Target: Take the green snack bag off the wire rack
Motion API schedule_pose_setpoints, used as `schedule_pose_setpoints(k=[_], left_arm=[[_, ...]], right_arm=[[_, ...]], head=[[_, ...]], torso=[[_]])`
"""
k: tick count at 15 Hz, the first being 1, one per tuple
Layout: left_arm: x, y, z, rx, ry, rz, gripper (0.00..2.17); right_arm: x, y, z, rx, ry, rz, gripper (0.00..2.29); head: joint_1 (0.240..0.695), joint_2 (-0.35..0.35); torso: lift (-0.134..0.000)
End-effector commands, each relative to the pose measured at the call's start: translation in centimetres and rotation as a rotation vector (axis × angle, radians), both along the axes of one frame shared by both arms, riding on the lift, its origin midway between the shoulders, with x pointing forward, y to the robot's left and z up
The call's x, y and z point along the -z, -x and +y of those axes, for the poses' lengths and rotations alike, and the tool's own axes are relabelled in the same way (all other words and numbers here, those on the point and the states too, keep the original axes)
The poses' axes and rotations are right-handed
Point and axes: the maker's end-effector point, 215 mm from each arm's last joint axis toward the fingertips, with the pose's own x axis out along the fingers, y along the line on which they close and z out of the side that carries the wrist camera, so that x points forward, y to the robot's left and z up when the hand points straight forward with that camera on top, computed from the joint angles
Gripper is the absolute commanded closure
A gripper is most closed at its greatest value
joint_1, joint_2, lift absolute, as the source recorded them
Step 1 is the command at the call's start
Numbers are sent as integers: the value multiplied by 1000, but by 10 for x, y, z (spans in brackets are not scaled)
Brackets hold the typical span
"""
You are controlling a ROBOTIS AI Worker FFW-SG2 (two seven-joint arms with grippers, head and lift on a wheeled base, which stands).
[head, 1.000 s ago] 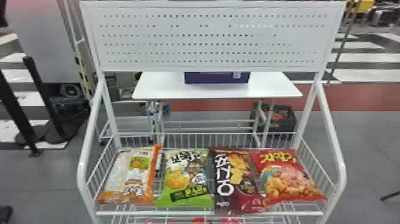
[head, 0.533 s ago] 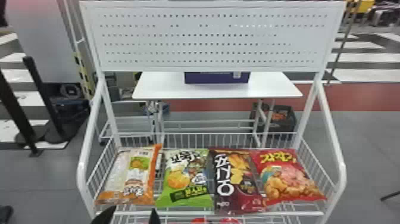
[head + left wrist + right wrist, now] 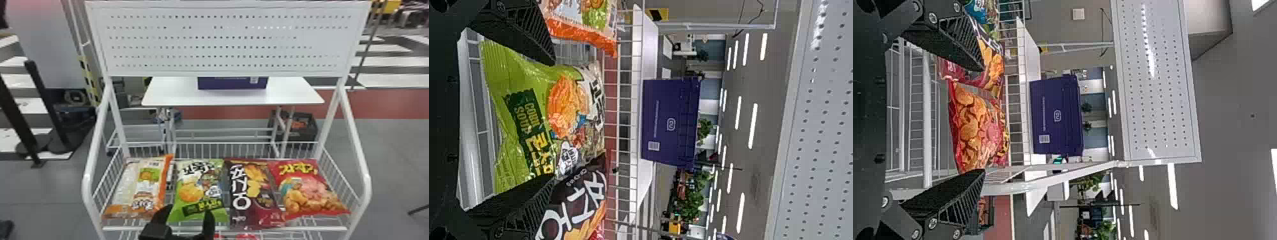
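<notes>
The green snack bag [image 3: 199,191] lies on the wire rack [image 3: 223,228], second from the left. My left gripper [image 3: 188,217] is over the bag's near end, open, one finger at the gap beside the orange-edged bag and the other over the green bag's lower right. In the left wrist view the green snack bag [image 3: 524,120] shows between the spread fingers of my left gripper [image 3: 554,120]. My right gripper [image 3: 984,120] stands open before the rack's right part, with the red bag [image 3: 973,130] beyond its fingers and nothing held.
An orange-and-white bag [image 3: 140,185] lies left of the green one; a dark maroon bag [image 3: 252,194] and a red bag [image 3: 309,188] lie to its right. White side rails flank the rack, a perforated panel [image 3: 223,41] rises behind, and a purple box [image 3: 232,83] stands on a table beyond.
My left gripper has come into the head view from the bottom edge and moved forward and right, up to the green bag's near end. The bags have kept their places.
</notes>
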Motion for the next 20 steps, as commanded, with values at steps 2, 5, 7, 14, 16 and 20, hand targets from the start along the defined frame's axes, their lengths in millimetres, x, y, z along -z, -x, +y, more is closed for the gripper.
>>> schedule_pose_setpoints(k=[2,5,7,14,16,20], left_arm=[[8,-22,-26,24,-16,17,97],[23,-42,-30,19,-48,40,97],[28,-49,-30,16,-55,49,97],[50,-48,-22,23,-114,102,289],[59,-43,-21,22,-123,133,653],[44,-32,-19,9,-104,87,1261]], right_arm=[[1,-2,1,-3,1,-1,174],[2,-2,0,-3,3,0,174],[2,-2,0,-3,2,1,174],[3,-2,0,-6,5,2,174],[2,-2,-1,-5,6,0,174],[2,-3,-1,-8,8,0,174]], head=[[499,0],[499,0],[499,0],[499,0],[499,0],[499,0]], torso=[[0],[0],[0],[0],[0],[0]])
